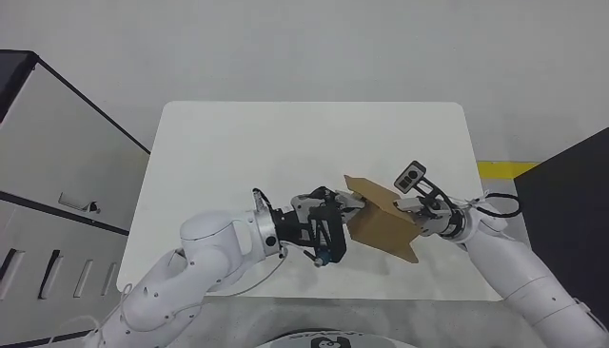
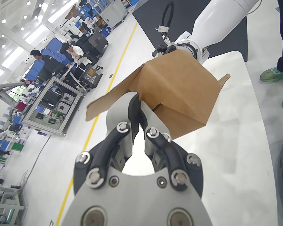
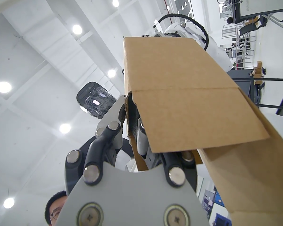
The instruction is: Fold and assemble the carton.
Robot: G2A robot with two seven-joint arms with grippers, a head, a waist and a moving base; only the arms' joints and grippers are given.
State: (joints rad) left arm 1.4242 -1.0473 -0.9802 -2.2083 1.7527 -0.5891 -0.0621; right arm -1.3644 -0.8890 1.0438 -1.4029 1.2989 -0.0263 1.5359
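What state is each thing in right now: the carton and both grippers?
carton, partly opened into a box shape, end flaps not yet folded in, held by the right gripper.
left gripper, shut and empty, at the carton flaps.
right gripper, shut on the edge of a carton wall.

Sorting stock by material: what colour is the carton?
Plain brown carton; best in the left wrist view.

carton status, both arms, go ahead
Left gripper shut and empty, at carton flaps. Right gripper shut on its far wall. Carton partly opened, flaps loose, held over table.
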